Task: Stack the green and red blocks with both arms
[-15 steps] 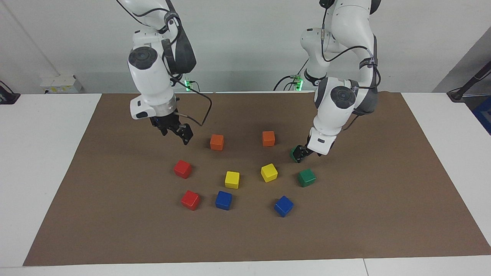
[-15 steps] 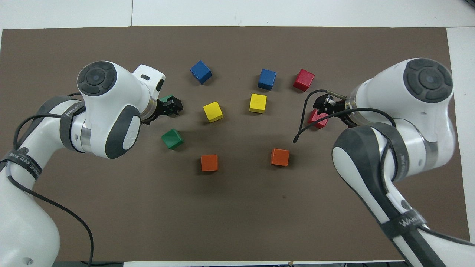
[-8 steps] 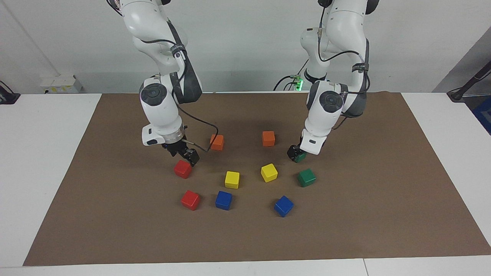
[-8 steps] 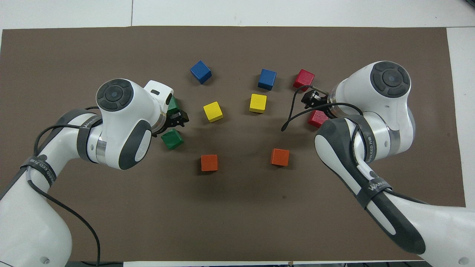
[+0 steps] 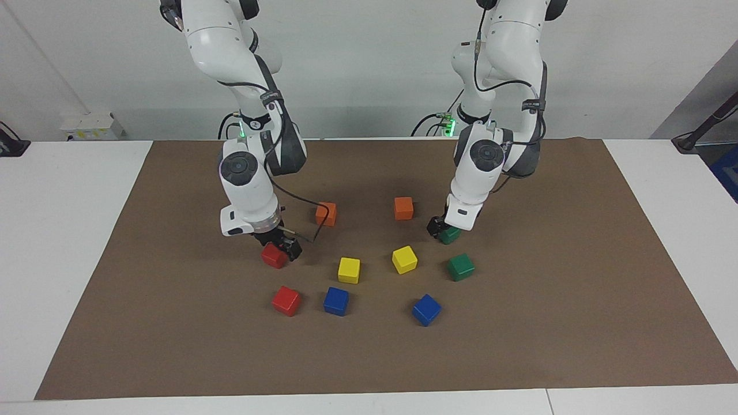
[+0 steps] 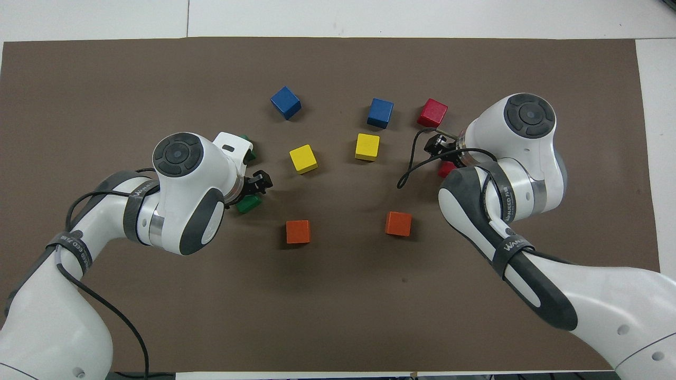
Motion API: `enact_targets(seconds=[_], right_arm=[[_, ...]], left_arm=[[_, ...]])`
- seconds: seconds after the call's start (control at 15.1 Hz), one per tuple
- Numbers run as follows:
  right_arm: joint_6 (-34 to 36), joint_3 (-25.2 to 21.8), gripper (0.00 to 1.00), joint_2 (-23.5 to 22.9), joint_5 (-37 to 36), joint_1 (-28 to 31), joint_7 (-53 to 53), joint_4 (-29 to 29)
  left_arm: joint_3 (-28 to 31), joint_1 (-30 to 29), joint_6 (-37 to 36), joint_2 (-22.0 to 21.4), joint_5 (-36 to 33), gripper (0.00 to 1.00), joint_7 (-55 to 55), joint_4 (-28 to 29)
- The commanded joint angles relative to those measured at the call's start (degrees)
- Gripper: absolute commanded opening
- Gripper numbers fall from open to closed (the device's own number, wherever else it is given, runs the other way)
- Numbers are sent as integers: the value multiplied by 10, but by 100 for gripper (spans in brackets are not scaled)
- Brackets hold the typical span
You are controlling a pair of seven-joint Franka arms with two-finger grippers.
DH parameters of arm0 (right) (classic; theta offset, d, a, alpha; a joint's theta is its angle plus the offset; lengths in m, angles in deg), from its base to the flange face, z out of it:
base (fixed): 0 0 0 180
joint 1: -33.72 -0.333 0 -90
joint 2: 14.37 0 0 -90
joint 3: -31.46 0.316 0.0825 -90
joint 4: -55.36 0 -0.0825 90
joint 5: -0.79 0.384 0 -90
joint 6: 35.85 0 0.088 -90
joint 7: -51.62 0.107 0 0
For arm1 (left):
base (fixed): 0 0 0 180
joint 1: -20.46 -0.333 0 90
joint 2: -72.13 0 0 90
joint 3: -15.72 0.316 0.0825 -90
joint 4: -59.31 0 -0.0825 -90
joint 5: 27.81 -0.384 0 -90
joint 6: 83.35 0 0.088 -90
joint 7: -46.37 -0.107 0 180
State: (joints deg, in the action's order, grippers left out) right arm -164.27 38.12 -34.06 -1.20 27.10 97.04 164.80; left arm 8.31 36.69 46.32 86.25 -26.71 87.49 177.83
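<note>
Two red blocks and two green blocks lie on the brown mat. My right gripper is down at the red block nearer the robots, open, with a finger on either side of it. This block is mostly hidden under the wrist in the overhead view. The other red block lies farther out. My left gripper is down at the green block nearer the robots, which peeks out below the wrist. The second green block rests free beside it, farther out.
Two orange cubes lie nearest the robots, between the arms. Two yellow cubes sit mid-mat, and two blue cubes lie farther out. The right arm's black cable loops down beside one orange cube.
Both arms have come down. The right gripper dropped from above the mat onto the nearer red block. The left gripper settled lower and closer around the nearer green block.
</note>
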Motion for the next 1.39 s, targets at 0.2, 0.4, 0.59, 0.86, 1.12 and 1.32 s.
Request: enact_targets(seconds=[0.2, 0.4, 0.59, 0.86, 1.12, 1.32], right_arm=[[-5, -1, 100, -10, -17, 2, 9, -8], [-17, -1, 100, -18, -17, 2, 10, -5], [-21, -1, 95, -24, -17, 2, 9, -3], [-23, -1, 54, -26, -18, 2, 4, -4], [-24, -1, 0, -26, -18, 2, -2, -4], [-18, -1, 0, -26, -18, 4, -9, -6]], left_arm=[[16, -16, -32, -31, -10, 0, -32, 6], [20, -98, -114, -47, -10, 0, -215, -34], [20, -184, -102, -44, -10, 0, -406, -42], [20, -249, -52, -33, -10, 0, -541, -41], [20, -268, 4, 4, -10, 0, -591, -39], [20, -270, 13, 13, -10, 0, -583, -33]])
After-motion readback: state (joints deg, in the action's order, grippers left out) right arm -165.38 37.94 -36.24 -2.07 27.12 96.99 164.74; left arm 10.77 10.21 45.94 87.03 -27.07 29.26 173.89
